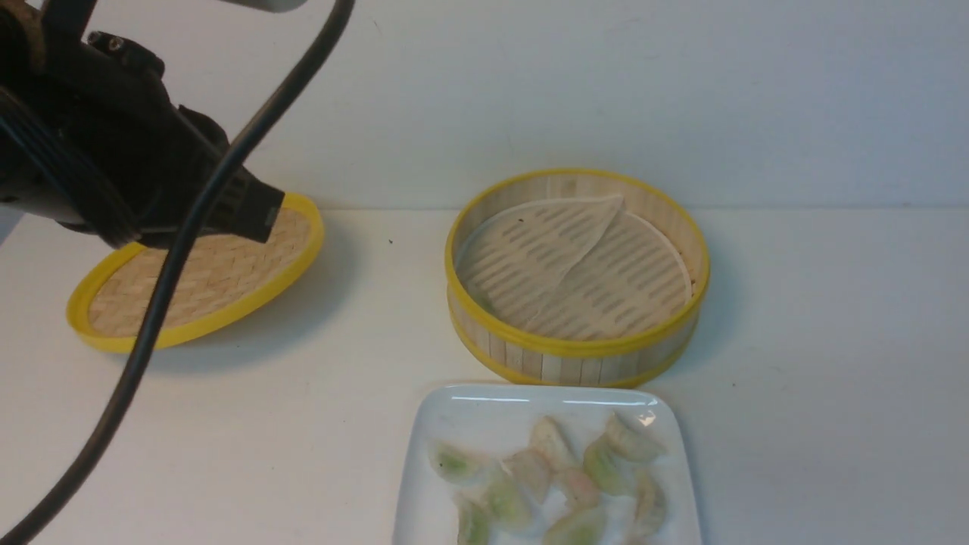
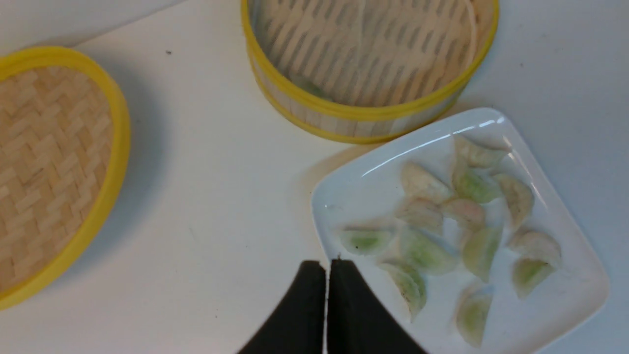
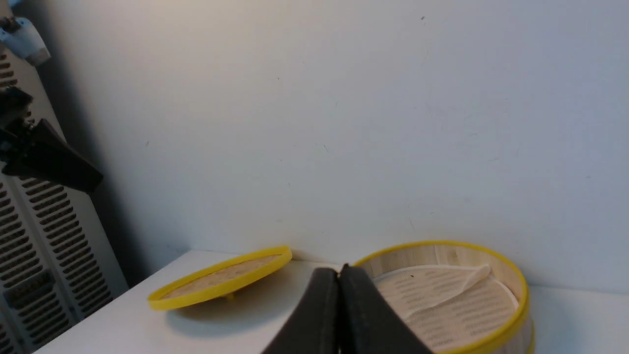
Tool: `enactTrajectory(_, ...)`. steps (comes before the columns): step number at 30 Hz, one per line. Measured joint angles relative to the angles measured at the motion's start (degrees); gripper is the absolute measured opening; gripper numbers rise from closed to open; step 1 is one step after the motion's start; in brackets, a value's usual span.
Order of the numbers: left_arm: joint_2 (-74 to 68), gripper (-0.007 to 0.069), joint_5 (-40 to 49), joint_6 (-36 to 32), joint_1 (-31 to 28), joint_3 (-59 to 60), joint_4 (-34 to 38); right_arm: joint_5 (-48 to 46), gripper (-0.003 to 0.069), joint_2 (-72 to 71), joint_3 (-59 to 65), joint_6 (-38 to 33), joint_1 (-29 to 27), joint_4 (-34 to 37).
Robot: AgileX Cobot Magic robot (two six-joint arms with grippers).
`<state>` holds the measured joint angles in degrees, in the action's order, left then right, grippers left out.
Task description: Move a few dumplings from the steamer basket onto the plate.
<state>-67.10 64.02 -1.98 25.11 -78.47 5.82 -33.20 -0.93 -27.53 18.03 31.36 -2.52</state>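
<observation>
The steamer basket stands mid-table, its perforated liner folded over; no dumpling shows clearly in it, only a faint green patch at the liner's near-left edge. The white plate lies in front of it with several dumplings on it. My left gripper is shut and empty, held high at the left over the lid. In the left wrist view its tips sit above the plate's edge, near the dumplings. My right gripper is shut and empty, facing the basket.
The flat woven yellow-rimmed lid lies tilted at the left and also shows in the left wrist view and the right wrist view. A black cable hangs across the left. A white wall stands behind the table.
</observation>
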Motion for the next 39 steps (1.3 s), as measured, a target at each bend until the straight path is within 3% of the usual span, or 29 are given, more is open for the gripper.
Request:
enactTrajectory(8, 6.2, -0.0006, 2.3, -1.6, 0.0, 2.3, 1.8, 1.3, -0.0013, 0.0, 0.1, 0.1, 0.0, 3.1)
enactTrajectory(20, 37.3, -0.0006, -24.8, -1.7, 0.0, 32.4, 6.0, 0.5, -0.0013, 0.0, 0.1, 0.2, 0.0, 3.2)
enactTrajectory(31, 49.2, -0.0006, -26.8, -2.1, 0.0, 42.7, 10.6, 0.5, -0.0013, 0.0, 0.1, 0.2, 0.0, 3.2)
enactTrajectory(39, 49.3, -0.0006, -27.6, -4.9, 0.0, 43.5, 3.4, 0.5, -0.0013, 0.0, 0.1, 0.2, 0.0, 3.2)
